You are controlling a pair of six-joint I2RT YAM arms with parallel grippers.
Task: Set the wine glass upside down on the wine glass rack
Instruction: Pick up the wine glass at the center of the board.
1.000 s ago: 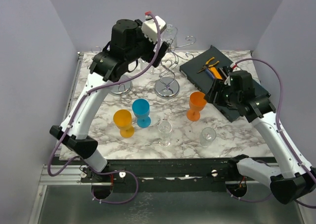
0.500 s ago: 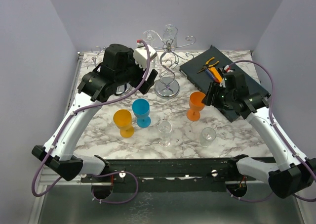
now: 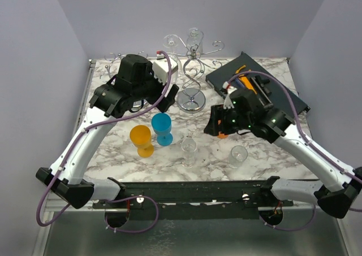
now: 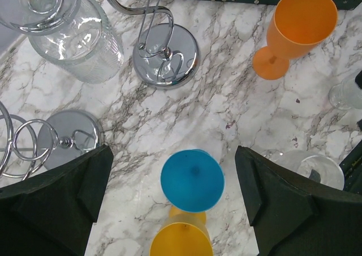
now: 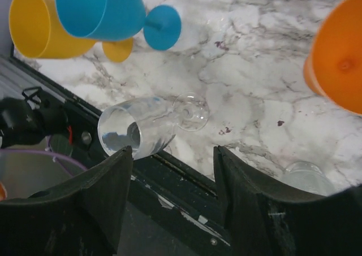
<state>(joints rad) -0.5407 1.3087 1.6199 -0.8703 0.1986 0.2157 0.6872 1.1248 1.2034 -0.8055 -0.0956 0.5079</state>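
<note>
Positions are relative to the chrome wire wine glass rack, near to far.

- Nearest, at the table edge: the clear stemmed wine glass stands straight out from the rack, and a smaller clear glass stands near-right of it. Both are upright and untouched.
- One row closer to the rack: the yellow plastic goblet and blue plastic goblet are near-left, the orange plastic goblet near-right. All are upright.
- Right gripper: a second ago it sits right of the rack, by the dark tool case. Now it is swung inward and hangs over the orange goblet, hiding most of it from above. Its fingers are parted with nothing between them. Its wrist view looks down past the clear stemmed wine glass.
- Left gripper: a second ago it is up at the rack's left hook. Now it is lower and near-left of the rack, above the blue goblet. Its claw is spread wide and empty.
- On the rack: the hung clear wine glass appears to hang from the left hook, foot up and bowl down, clear of both grippers.

My read is that one glass is placed and the left arm is holding still. The right arm is lining up the next pick, but I can't tell whether that's the orange goblet or a clear glass.
</note>
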